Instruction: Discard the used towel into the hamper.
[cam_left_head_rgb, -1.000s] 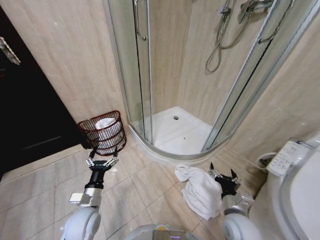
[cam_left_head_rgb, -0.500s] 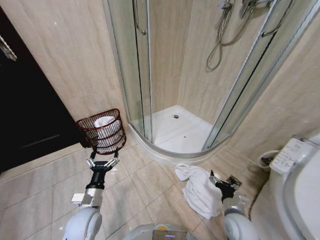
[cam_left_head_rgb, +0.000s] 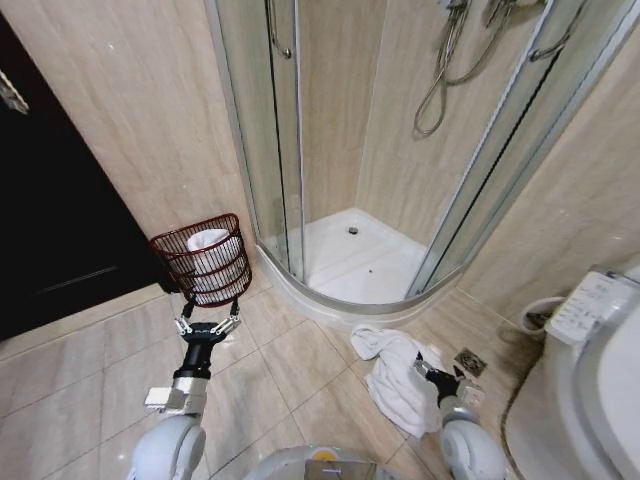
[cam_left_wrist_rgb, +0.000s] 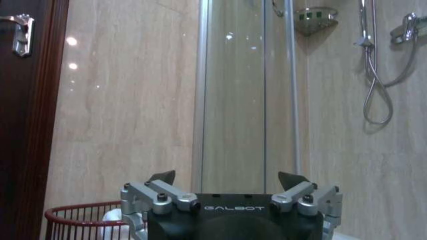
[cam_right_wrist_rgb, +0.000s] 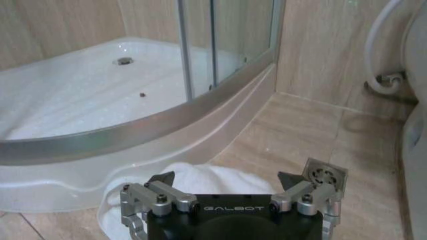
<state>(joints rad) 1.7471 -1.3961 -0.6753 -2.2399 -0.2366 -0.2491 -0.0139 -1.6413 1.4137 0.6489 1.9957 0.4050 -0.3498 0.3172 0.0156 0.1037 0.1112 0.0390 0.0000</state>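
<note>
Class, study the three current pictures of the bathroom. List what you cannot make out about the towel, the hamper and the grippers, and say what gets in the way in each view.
- Towel: in the head view, the right gripper covers its near edge, so contact is unclear.
- Towel, right wrist view: the gripper body hides its lower part.
- Hamper, left wrist view: cut off by the picture's edge and the left gripper.
- Hamper contents, head view: something white inside, too small to identify.
</note>
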